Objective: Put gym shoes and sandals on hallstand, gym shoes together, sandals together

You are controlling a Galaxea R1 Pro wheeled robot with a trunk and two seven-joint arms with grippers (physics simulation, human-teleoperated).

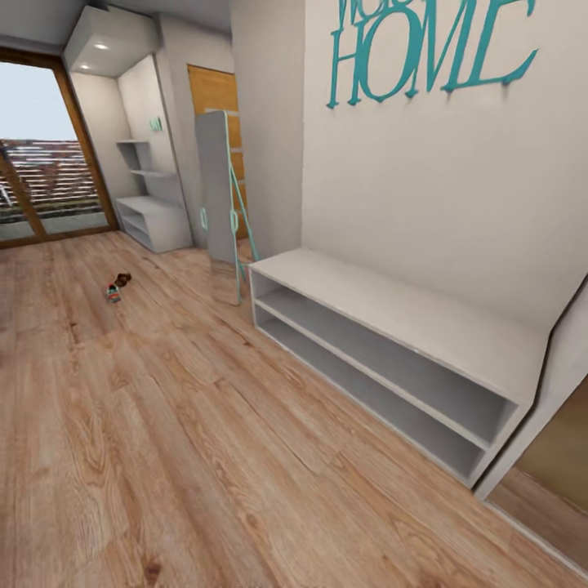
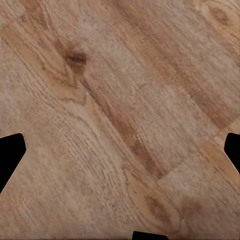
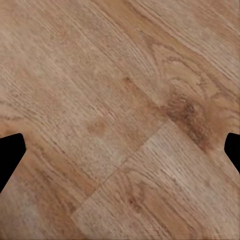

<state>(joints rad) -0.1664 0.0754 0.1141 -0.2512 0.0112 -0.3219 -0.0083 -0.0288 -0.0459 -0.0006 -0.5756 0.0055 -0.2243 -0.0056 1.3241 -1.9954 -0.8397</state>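
Corridor with shoes far off and the rack empty.

On the corridor floor (image 1: 163,425), at far left, one small cluster of footwear (image 1: 117,287) is seen, too small to be counted. To the right, one white hallstand (image 1: 457,327) is set against the wall, with two open shelves counted beneath its bench top. Above it, "HOME" (image 1: 425,49) is read in teal letters. Both wrist views show planks between dark fingertips (image 2: 11,155) (image 3: 11,155) set wide apart.

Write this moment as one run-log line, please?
phase: approaching | shoes: far off on corridor floor | hallstand: shelves bare | left end effector: open | right end effector: open
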